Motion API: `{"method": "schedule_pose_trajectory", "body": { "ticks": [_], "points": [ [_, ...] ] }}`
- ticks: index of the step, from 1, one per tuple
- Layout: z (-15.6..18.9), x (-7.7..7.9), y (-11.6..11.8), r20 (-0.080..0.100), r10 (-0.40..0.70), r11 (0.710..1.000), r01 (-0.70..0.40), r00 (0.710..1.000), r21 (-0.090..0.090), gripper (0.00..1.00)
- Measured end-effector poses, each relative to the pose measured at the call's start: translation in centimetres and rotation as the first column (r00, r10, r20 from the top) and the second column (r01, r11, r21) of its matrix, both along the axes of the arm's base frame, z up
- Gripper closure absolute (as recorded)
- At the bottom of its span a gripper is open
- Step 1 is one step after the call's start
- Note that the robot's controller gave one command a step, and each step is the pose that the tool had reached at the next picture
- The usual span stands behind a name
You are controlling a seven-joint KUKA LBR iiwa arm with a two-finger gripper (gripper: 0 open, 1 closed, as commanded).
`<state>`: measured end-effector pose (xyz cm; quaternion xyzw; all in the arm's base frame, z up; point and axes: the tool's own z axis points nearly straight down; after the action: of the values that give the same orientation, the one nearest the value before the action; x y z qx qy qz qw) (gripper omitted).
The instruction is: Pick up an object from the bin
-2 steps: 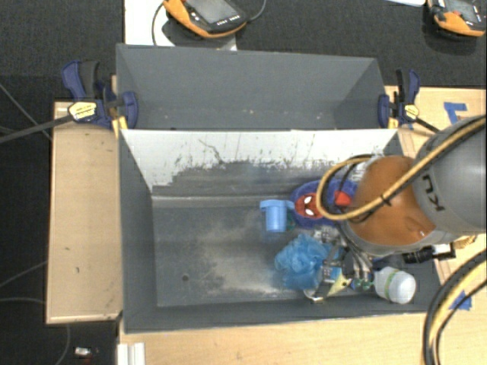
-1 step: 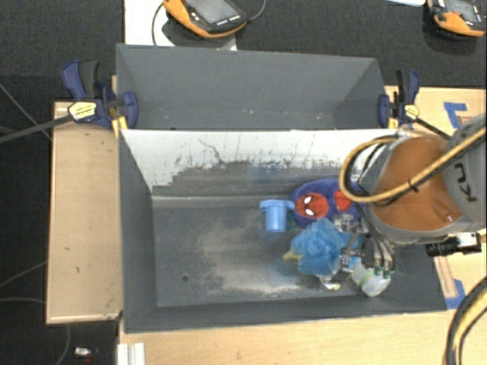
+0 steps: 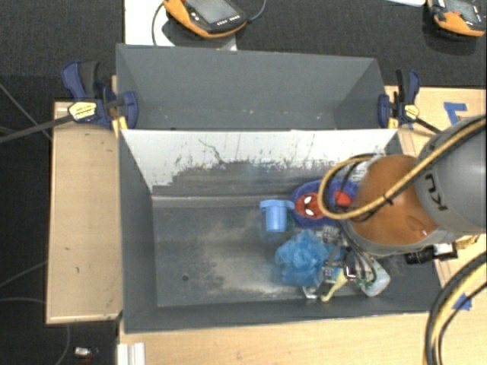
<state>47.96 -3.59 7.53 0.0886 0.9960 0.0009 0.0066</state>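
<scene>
Camera view: hand just beside blue fluffy lump.

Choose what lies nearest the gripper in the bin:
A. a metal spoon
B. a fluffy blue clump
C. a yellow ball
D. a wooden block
B: the fluffy blue clump lies right beside the gripper on the right of the bin floor, with a small light-blue cylinder just behind the clump.

Only the dark letters "KU" can be read, printed on the grey arm.
</scene>
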Motion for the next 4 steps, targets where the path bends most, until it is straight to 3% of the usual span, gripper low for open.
{"method": "schedule_pose_trajectory", "body": {
  "ticks": [1, 3, 4],
  "points": [
    [-0.4, -0.3, -2.6, 0.008, -0.353, 0.936, 0.353, 0.936, 0.006, 1.00],
    [0.2, -0.3, -2.6, 0.009, -0.349, 0.937, 0.349, 0.937, 0.006, 1.00],
    [2.4, -0.4, -2.6, 0.008, -0.346, 0.938, 0.346, 0.938, 0.006, 1.00]
  ]
}}
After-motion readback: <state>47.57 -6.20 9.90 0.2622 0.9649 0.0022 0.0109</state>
